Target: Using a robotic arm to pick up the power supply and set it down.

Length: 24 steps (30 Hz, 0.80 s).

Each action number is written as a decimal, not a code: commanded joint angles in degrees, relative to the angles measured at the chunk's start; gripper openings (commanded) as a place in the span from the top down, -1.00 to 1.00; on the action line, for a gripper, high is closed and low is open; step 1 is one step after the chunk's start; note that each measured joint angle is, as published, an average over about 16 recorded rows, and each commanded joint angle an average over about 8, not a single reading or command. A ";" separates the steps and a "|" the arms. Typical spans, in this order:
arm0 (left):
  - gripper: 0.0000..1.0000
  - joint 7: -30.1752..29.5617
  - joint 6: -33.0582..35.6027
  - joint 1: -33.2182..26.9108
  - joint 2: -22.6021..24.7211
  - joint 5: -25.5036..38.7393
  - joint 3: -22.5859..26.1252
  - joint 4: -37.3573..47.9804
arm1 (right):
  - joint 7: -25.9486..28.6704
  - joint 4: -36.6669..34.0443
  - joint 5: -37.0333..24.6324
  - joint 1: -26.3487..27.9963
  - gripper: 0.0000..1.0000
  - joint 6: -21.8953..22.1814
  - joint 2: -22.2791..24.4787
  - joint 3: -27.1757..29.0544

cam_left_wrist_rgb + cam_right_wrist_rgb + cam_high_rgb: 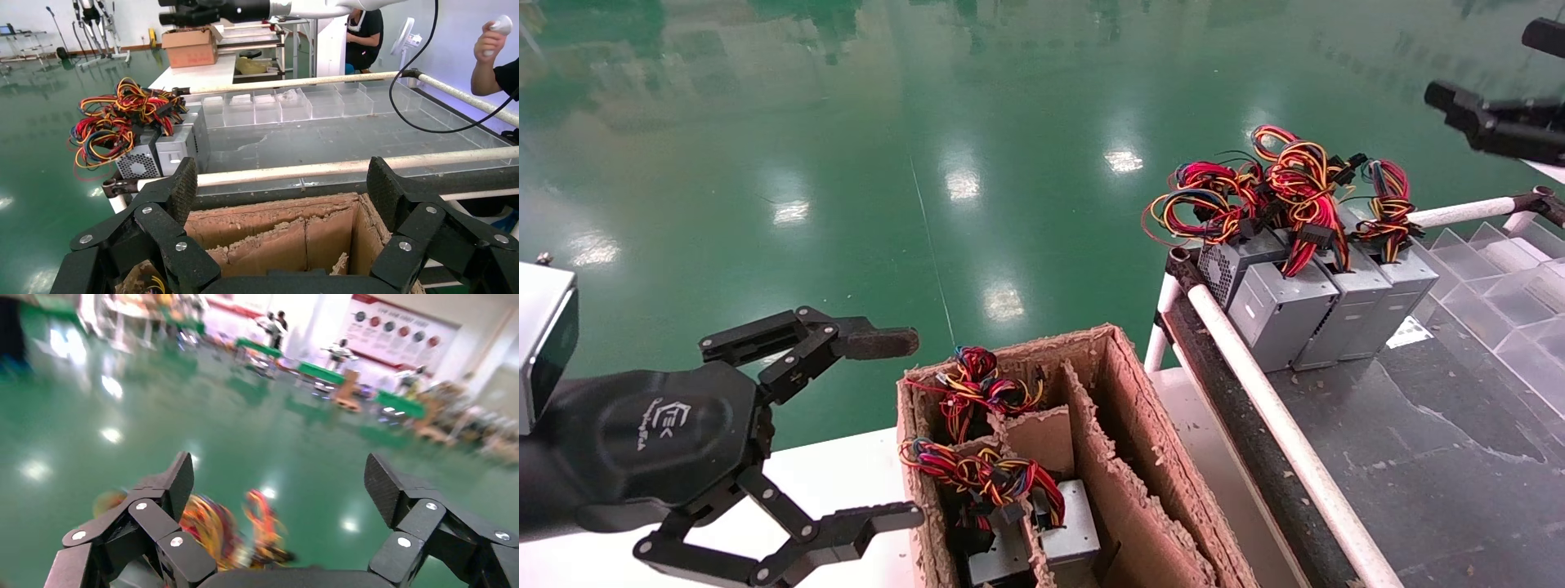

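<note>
A torn cardboard box point(1128, 408) with dividers stands on a white surface. In its left compartments sit grey power supplies point(1068, 529), each under a compact bundle of red, yellow and blue wires point(985, 475). My left gripper point(917, 426) hovers just left of the box, open and holding nothing. In the left wrist view, the left gripper point(283, 184) spans the box's top edge point(275, 211). My right gripper point(1491, 122) hangs high at the far right; in its own wrist view the right gripper point(280, 478) is open and empty above a wire bundle point(214, 530).
Four like grey boxes point(1283, 314) with sprawling red-and-yellow wires point(1295, 184) stand in a row on the dark table point(1434, 441), behind its white rail point(1279, 425). Clear plastic dividers point(1500, 286) line the table's right. A person point(496, 55) stands beyond the table. Green floor lies behind.
</note>
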 commanded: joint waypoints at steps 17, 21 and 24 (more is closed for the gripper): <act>-1.00 0.01 -0.01 0.00 0.00 -0.02 0.01 0.03 | 13.94 15.97 6.39 -8.26 -1.00 -4.02 2.00 -1.59; -1.00 0.01 -0.01 0.00 0.00 -0.02 0.01 0.03 | 16.64 21.26 8.26 -11.18 -1.00 -4.48 2.55 -2.12; -1.00 0.01 -0.01 0.00 0.00 -0.02 0.01 0.03 | 18.68 25.25 9.67 -13.38 -1.00 -4.83 2.96 -2.52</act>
